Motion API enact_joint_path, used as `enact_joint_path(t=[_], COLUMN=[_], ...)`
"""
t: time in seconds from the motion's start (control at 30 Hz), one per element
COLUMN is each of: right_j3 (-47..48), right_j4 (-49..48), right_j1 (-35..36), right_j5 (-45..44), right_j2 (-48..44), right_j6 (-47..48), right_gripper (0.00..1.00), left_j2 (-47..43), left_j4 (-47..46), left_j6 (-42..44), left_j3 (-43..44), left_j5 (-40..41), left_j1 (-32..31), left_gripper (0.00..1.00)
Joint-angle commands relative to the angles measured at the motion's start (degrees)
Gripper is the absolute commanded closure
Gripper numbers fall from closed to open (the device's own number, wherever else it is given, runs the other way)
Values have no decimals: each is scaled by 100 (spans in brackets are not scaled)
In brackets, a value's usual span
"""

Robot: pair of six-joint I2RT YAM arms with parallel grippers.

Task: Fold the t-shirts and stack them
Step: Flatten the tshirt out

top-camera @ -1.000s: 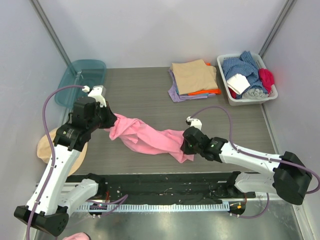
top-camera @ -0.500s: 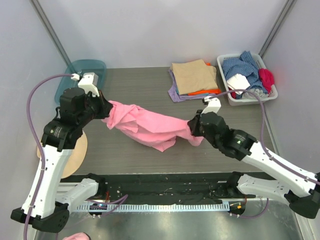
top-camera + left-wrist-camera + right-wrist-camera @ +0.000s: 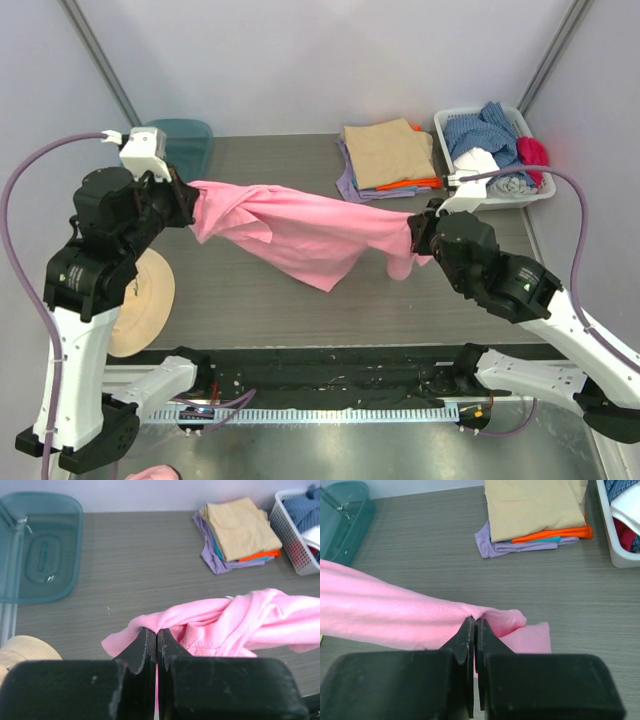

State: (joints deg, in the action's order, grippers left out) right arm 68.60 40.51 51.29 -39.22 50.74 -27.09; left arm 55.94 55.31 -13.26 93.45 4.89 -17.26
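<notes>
I see the left gripper (image 3: pixel 156 639) clamped on the pink t-shirt (image 3: pixel 300 232) at 9 o'clock of the table (image 3: pixel 250 300), and the right gripper (image 3: pixel 474 625) clamped on its other end at 3 o'clock. The shirt spans between them. The folded stack (image 3: pixel 388 155) lies at 1 o'clock.
</notes>
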Motion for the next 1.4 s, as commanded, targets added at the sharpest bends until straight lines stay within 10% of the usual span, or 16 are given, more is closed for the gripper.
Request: enact_joint_path(t=[0.0,0.7,1.37], right_j3=[417,163,-1788], right_j4=[62,299,914], right_j1=[-5,4,-14], right_j5=[-288,477,213], right_j2=[-222,-671,191], right_j6=[327,109,-1764], right_gripper=[99,98,99], left_j2=[-171,-875,5], left_j4=[42,-222,-2305], left_j6=[227,-168,-1197], left_j3=[508,-36,-3631], left_j5=[461,382,-1490], left_j1=[12,12,12], left_gripper=[100,100,100])
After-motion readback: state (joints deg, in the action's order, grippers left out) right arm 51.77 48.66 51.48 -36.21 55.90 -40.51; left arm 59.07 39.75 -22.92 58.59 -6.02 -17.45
